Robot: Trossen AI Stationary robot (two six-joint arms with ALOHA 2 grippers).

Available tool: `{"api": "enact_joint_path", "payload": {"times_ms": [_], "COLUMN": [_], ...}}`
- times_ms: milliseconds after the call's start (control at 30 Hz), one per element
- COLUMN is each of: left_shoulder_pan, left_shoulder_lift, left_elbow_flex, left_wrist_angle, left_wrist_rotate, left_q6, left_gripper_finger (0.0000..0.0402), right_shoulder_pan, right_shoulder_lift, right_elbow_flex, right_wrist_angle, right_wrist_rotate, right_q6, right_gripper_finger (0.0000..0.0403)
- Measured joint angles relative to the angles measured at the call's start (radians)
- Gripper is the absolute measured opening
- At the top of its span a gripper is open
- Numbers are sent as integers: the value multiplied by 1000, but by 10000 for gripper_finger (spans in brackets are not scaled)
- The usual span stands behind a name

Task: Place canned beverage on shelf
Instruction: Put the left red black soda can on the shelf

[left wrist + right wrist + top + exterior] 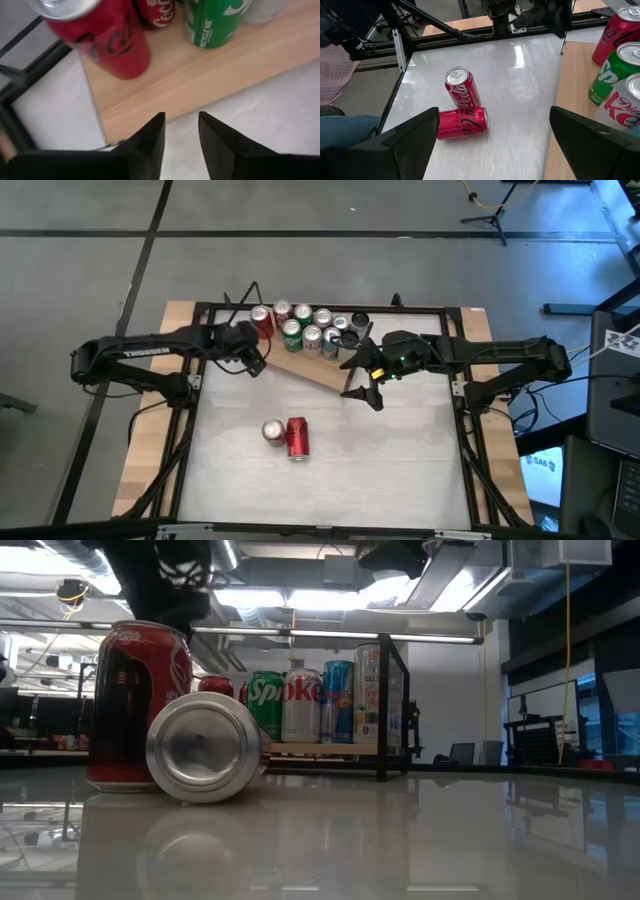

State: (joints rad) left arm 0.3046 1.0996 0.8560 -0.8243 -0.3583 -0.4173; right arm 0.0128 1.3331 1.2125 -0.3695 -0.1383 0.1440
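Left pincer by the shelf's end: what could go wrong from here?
1. The left pincer is empty, fingers narrowed, close to a red can standing near the shelf corner; a bump could tip it off.
2. The lying red can on the table may roll when grasped, knocking the upright can touching it.
3. The open right pincer hovers beside the packed cans.

Four cameras cover one table: overhead, table-level, and one on each wrist.

The high view looks straight down on both arms; the low view faces level across the tabletop, close behind two red cans. The left wrist view hangs near the shelf; the right wrist view shares those cans.
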Motion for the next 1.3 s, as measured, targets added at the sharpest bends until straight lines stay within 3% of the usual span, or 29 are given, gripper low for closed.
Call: {"api": "enact_joint_path", "payload": {"times_ms": [133,467,1300], "left_shoulder_pan": [0,1,79], "left_shoulder_lift": [0,0,45], "left_elbow_flex": [-92,-191,-219], "left_wrist_angle": [165,388,506], "left_wrist_rotate": [-20,-206,-287], "left_q6": [-2,-69,-106], "left_gripper_finger": [80,5,0], "right_shoulder_pan": [0,0,0], "right_shoulder_lift": [0,0,0], "right_elbow_flex": [0,0,0], "right_wrist_angle": [0,0,0], "right_wrist_rotate": [0,0,0], "right_q6": [0,0,-1], "right_gripper_finger": [372,372,372]}}
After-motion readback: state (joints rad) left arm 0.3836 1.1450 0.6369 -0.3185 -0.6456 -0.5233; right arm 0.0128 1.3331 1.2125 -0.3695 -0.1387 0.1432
